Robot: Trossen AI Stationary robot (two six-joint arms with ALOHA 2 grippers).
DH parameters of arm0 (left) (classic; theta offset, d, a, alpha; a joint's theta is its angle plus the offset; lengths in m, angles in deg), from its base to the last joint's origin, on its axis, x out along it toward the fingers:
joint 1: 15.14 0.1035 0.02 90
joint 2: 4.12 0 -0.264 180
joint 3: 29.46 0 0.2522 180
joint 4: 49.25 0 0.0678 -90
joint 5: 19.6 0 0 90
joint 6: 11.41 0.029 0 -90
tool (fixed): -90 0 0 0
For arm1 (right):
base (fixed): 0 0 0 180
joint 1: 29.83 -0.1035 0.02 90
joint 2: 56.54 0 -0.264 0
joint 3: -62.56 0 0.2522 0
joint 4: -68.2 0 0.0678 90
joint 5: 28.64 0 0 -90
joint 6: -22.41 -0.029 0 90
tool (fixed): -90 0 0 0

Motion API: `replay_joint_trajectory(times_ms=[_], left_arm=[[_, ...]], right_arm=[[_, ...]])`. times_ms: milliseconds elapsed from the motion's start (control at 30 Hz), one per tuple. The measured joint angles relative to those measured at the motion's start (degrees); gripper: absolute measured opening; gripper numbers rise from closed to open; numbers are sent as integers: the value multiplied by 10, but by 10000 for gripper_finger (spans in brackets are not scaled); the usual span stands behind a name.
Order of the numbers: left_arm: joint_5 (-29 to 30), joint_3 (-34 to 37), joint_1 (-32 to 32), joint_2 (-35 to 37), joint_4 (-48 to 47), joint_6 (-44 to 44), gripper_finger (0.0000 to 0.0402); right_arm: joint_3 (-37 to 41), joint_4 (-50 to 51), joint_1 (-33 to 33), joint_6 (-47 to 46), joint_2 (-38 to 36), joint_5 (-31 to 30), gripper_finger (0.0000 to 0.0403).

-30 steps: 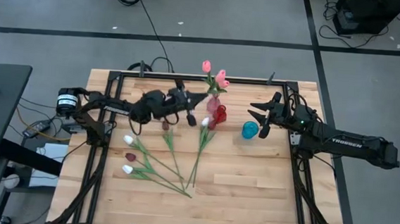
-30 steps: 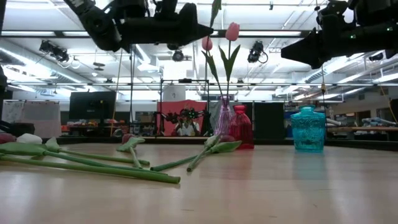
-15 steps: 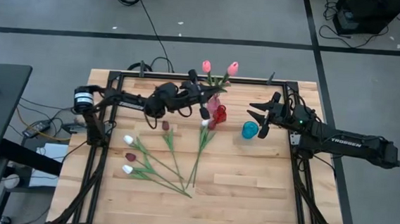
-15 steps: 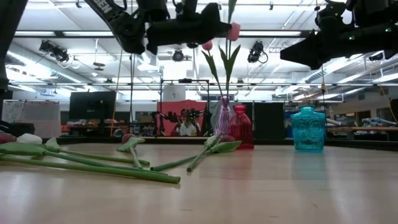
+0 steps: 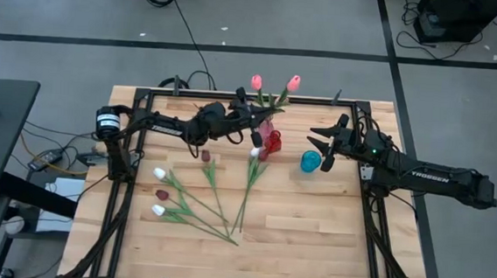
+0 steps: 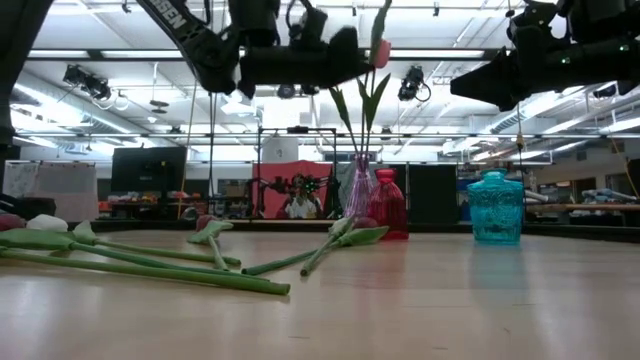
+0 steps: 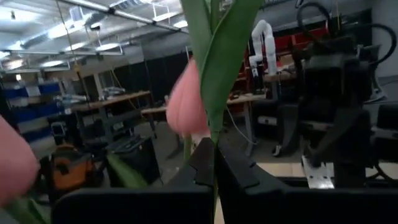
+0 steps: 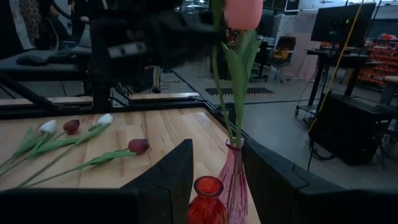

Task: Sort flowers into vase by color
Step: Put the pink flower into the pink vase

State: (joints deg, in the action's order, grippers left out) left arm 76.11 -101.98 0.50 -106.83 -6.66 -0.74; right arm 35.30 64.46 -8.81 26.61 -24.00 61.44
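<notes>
Five loose tulips (image 5: 193, 207) flat on the wooden table (image 5: 312, 240), spread from about 8 to 11 o'clock of its middle, seen from overhead with 12 at the far edge. Nearest bunch at 8 o'clock: white head (image 5: 158, 210), maroon head (image 5: 162, 194), second white head (image 5: 159, 174), stems running together toward 6 o'clock. Bit farther back, another maroon one (image 5: 205, 155) and a third white one (image 5: 255, 152), that last head right up against the vases.

Three vases in a row around 12 to 1 o'clock: pink glass vase (image 5: 265, 130), red vase (image 5: 274, 142) just beside it, teal vase (image 5: 310, 162) off at 1 o'clock, apart from the other two.

Two pink tulips (image 5: 293, 82) standing in the pink glass vase, heads leaning out past the far edge. Left gripper (image 5: 251, 120) up in the air by that vase, jaws pinched together on one pink tulip's stem, at the base of the leaves.

Right gripper (image 5: 318, 138) hovering over the teal vase, jaws apart, nothing in them.
</notes>
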Motion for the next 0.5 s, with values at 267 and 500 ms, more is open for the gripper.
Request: replay_joint_trajectory(times_ms=[267, 500], left_arm=[[29, 0, 20, -42, -3, -76, 7], [47, 1, 29, -43, -63, -97, 7]], right_arm=[[0, -1, 0, -10, 0, 28, 151], [0, -5, 0, -7, 0, 27, 151]])
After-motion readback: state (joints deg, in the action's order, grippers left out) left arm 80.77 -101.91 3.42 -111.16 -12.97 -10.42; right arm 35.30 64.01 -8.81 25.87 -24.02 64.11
